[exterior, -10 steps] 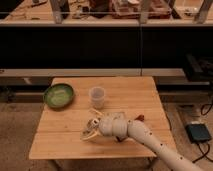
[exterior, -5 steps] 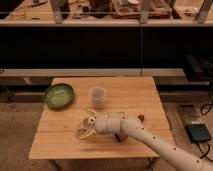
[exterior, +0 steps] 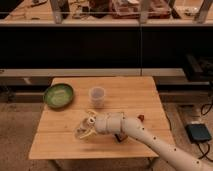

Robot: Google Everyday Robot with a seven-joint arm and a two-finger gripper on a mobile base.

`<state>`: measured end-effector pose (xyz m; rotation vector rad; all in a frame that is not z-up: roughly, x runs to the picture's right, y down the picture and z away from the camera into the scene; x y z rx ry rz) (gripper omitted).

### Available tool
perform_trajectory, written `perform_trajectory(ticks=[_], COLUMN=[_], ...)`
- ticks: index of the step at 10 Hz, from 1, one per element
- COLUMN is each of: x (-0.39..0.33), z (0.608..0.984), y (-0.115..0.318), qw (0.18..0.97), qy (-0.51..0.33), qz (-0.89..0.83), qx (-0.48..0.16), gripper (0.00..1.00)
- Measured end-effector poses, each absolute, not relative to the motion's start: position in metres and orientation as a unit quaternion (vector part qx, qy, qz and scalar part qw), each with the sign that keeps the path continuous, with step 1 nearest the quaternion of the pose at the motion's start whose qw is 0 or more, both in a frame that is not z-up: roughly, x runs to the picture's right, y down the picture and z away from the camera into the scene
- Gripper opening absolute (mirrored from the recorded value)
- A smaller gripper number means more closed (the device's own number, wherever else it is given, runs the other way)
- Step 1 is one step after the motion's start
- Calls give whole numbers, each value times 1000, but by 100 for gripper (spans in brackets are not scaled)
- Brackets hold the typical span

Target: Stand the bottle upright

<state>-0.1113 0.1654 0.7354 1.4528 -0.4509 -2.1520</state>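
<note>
The white arm has been sliding leftward over the last second, and its hand (exterior: 88, 125) is now sitting a little further left, low over the wooden worktop (exterior: 142, 90) in the lower centre of the frame.

At the left, a round green bowl (exterior: 58, 95) is resting near the worktop's edge, well apart from the action. To its right and lower, the small pale yellowish plastic bottle (exterior: 79, 132) is lying tilted, not yet upright, right at the hand's tip. Whether the hand is clamping it or only touching it, I cannot tell.

Above and slightly right, a translucent white cup (exterior: 97, 96) is standing near. Further right, a flat dark red-and-black packet (exterior: 120, 135) is peeking out from under the arm.

The risks, as I judge them: a loose hold is likely to let the slim bottle slip or roll while it is being tipped up, and a wide upward swing could be knocking the cup over.
</note>
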Motion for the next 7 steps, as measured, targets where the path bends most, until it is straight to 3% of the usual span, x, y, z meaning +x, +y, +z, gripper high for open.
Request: perform_trajectory(ticks=[5,7], x=[-104,-106], z=[739,737], y=[176,175], qw=[246,231], qy=[-193,-214], qz=[-808,-830], qx=[499,461], gripper=[11,0])
